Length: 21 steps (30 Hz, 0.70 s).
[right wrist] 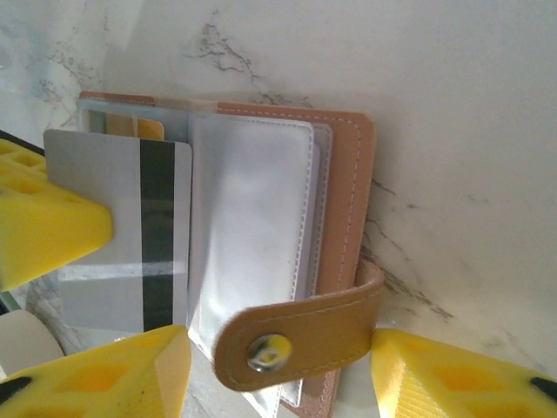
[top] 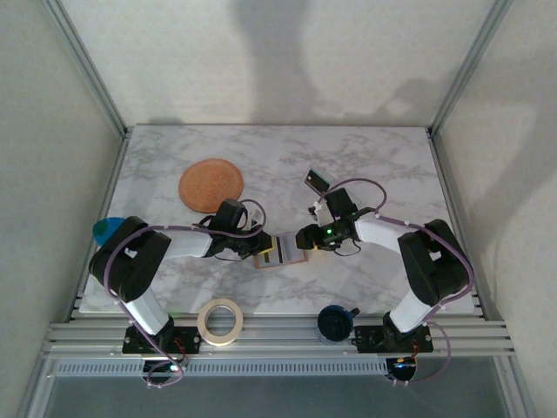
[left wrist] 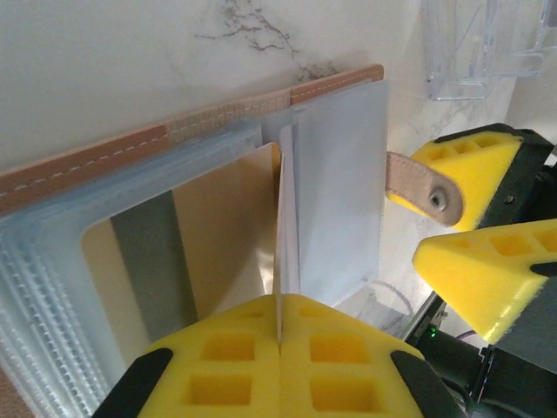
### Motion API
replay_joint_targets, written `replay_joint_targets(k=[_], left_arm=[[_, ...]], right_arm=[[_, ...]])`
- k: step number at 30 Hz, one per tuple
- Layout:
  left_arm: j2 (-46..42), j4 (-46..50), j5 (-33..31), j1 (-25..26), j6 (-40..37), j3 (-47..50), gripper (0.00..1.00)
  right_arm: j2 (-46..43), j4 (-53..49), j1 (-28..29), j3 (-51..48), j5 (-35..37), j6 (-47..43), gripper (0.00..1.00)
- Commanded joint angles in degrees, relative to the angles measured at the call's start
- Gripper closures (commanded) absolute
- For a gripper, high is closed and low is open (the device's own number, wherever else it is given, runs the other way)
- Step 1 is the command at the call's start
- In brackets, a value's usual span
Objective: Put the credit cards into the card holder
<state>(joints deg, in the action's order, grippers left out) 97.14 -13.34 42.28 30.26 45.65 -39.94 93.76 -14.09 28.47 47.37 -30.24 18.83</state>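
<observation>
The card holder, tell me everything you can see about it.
The card holder is a tan-pink leather wallet with pale stitching, lying open on the marble table. Clear plastic sleeves are stacked inside. Its snap tab, with a metal stud, sits between the open fingers of the right gripper. The left gripper pinches a whitish striped card at the sleeves.

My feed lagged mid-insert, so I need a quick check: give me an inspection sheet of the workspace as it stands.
Surface: marble table, flat.
Job's things: card holder open at centre; white card with a dark stripe at its sleeves; dark card lying apart, farther back.
Clutter: orange disc; tape roll and dark round item at the near edge; blue item at the left edge.
Hands: left hand shut on the white card; right hand open around the snap tab.
Cables: purple cables looped along both arms.
Surroundings: grey walls, metal frame.
</observation>
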Motion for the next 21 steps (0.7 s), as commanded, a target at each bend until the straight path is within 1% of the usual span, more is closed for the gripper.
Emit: replay_joint_targets(k=[1, 7, 12, 16, 21], left_arm=[[0.89, -2.90, 1.92, -0.29, 1.46, -0.29, 1.00], [1.45, -2.90, 1.91, -0.29, 1.47, -0.74, 1.00], [2.13, -2.82, 1.60, -0.29, 1.18, -1.04, 1.00], [2.46, -3.08, 1.44, -0.29, 1.81, -1.02, 1.00], [1.76, -4.12, 0.87, -0.29, 2.42, -0.38, 1.00]], right_arm=[[0.28, 1.46, -0.39, -0.96, -1.62, 0.37, 0.44], [1.37, 2.31, -0.30, -0.93, -3.42, 0.55, 0.49], [1.69, 2.63, -0.34, -0.81, -4.11, 0.52, 0.50], [0.38, 3.29, -0.36, -1.79, -3.08, 1.21, 0.50], [0.66, 3.70, -0.35, -1.86, -4.21, 1.35, 0.50]])
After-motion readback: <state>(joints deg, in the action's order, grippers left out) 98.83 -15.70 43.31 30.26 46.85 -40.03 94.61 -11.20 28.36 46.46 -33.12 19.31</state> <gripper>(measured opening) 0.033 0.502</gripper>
